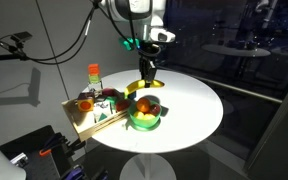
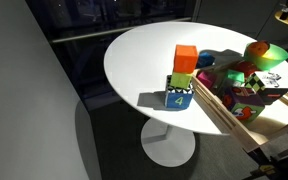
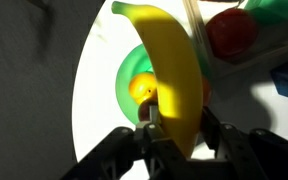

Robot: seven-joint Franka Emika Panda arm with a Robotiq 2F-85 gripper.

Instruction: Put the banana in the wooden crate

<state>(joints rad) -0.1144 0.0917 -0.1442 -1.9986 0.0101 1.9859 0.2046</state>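
My gripper (image 1: 147,68) is shut on the yellow banana (image 1: 146,87) and holds it in the air just above the green bowl (image 1: 146,118). In the wrist view the banana (image 3: 174,65) fills the middle, clamped between both fingers (image 3: 174,128), with the bowl (image 3: 132,68) and an orange fruit (image 3: 142,88) beneath it. The light-wood crate (image 1: 96,124) lies on the round white table (image 1: 194,105), beside the bowl, and holds several toys. Its slatted side also shows in an exterior view (image 2: 224,112). A crate slat (image 3: 194,18) and a red fruit (image 3: 231,32) show past the banana.
A stack of orange, green and blue blocks (image 2: 183,78) stands on the table near the crate's end. The bowl with round fruits also shows in an exterior view (image 2: 267,53). The table's rim drops off on all sides.
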